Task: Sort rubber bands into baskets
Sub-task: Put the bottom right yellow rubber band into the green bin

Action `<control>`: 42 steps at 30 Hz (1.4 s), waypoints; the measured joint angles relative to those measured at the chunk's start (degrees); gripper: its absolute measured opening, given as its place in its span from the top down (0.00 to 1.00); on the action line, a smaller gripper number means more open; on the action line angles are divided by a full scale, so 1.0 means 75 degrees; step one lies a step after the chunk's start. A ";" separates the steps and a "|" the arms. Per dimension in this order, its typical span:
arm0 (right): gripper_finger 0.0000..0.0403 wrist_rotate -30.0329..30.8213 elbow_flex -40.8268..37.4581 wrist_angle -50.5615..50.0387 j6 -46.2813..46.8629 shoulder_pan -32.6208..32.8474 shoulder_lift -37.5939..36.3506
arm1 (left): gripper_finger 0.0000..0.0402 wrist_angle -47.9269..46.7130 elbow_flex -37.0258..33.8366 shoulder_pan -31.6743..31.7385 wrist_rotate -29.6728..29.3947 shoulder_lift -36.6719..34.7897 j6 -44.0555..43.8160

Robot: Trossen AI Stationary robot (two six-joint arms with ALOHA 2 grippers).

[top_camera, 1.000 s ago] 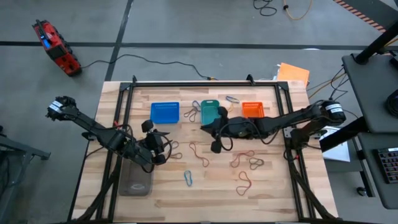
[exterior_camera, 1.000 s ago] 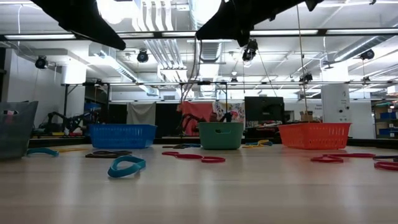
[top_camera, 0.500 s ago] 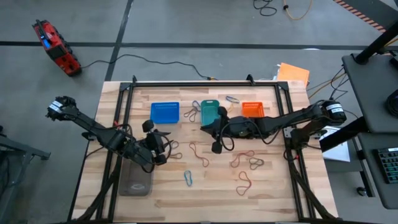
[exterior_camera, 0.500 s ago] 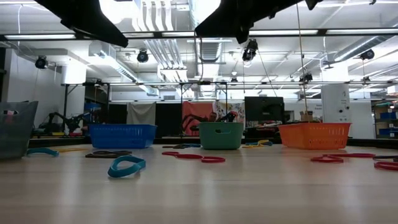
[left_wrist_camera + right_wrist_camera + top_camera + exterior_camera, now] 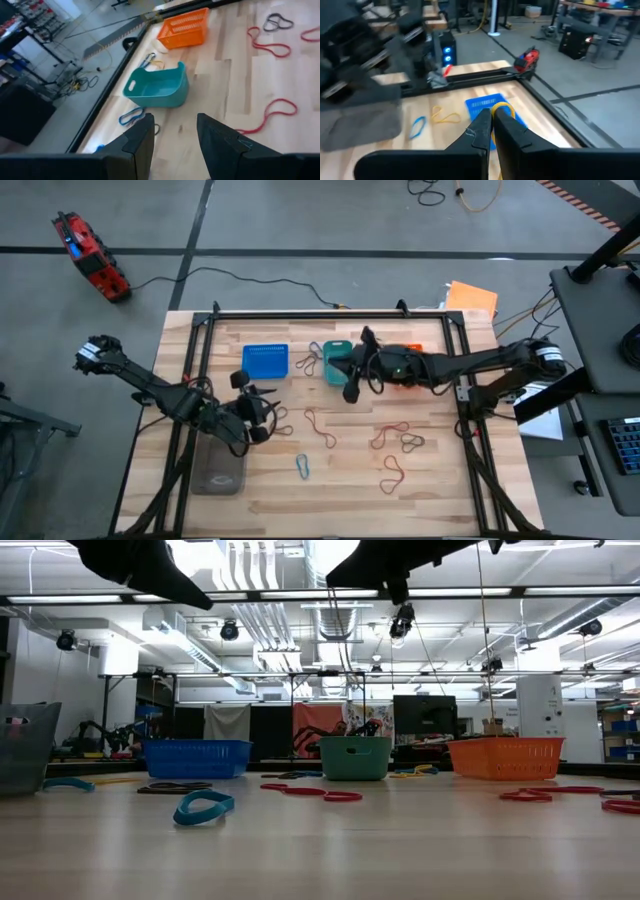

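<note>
High view shows the bench (image 5: 330, 490) carrying three baskets in a row along its far side: blue basket (image 5: 265, 361), teal basket (image 5: 338, 360) and orange basket (image 5: 405, 355), the last partly under the right arm. Rubber bands (image 5: 392, 473) lie loose on the wood nearer the front, red ones mostly, with a blue band (image 5: 303, 467) apart from them.

Each band looks nearly weightless, limp and stretchy, so it will likely sag, twist and cling to a finger; pinching one strand where it arches off the wood seems surest.

Right gripper (image 5: 349, 391) hangs by the teal basket with fingers pressed together on a yellow band (image 5: 501, 107), seen in its wrist view. Left gripper (image 5: 252, 415) waits near the front left, fingers (image 5: 139, 141) apart and empty.
</note>
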 joint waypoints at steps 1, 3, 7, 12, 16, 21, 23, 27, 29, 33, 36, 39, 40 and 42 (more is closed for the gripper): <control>0.97 -0.0003 0.0000 0.0005 0.0005 -0.0101 -0.0025 | 0.67 -0.0008 0.0000 0.0009 0.0024 0.0000 0.0107; 0.97 0.0000 0.0002 -0.0003 0.0014 -0.0317 -0.0061 | 0.67 -0.0012 0.0000 0.0044 0.0064 -0.0034 0.0332; 0.97 -0.0001 0.0061 -0.0079 0.0094 -0.0721 -0.0041 | 0.67 -0.0021 0.0000 0.0222 0.0093 -0.0152 0.0915; 0.97 -0.0006 0.0311 -0.0580 0.0403 -0.1136 0.0031 | 0.67 0.0134 0.0000 0.0819 0.1037 -0.0495 0.1849; 0.97 -0.0150 0.0423 -0.1145 0.0359 -0.1203 -0.0043 | 0.67 0.1200 -0.0024 0.1515 0.3642 -0.0896 0.1759; 0.97 -0.0191 0.0404 -0.2619 0.0566 -0.0960 -0.0423 | 0.67 0.2719 -0.0437 0.1728 0.5507 -0.0958 0.1557; 0.97 -0.0184 0.0345 -0.3181 0.0852 -0.0842 -0.0545 | 0.67 0.3164 -0.0646 0.1731 0.5231 -0.0889 0.1578; 0.97 -0.0187 0.0157 -0.3287 0.1142 -0.0536 -0.0645 | 0.67 0.3158 -0.0802 0.1740 0.4446 -0.0781 0.1472; 0.97 -0.0187 0.0157 -0.3212 0.1143 -0.0432 -0.0648 | 0.67 0.3039 -0.0845 0.1733 0.4458 -0.0796 0.1429; 0.97 -0.0136 0.0149 -0.3128 0.1145 -0.0433 -0.0636 | 0.67 0.3029 -0.0915 0.1731 0.4482 -0.0835 0.1555; 0.97 -0.0134 0.0149 -0.3137 0.1145 -0.0470 -0.0636 | 0.67 0.2997 -0.0975 0.1740 0.4349 -0.0842 0.1794; 0.97 -0.0134 0.0149 -0.3129 0.1145 -0.0468 -0.0626 | 0.67 0.3013 -0.0983 0.1740 0.4146 -0.0842 0.1872; 0.97 -0.0134 0.0149 -0.3131 0.1145 -0.0468 -0.0616 | 0.67 0.3013 -0.0988 0.1740 0.4103 -0.0842 0.1888; 0.97 -0.0134 0.0149 -0.3127 0.1145 -0.0468 -0.0574 | 0.67 0.3010 -0.0988 0.1740 0.4086 -0.0842 0.1947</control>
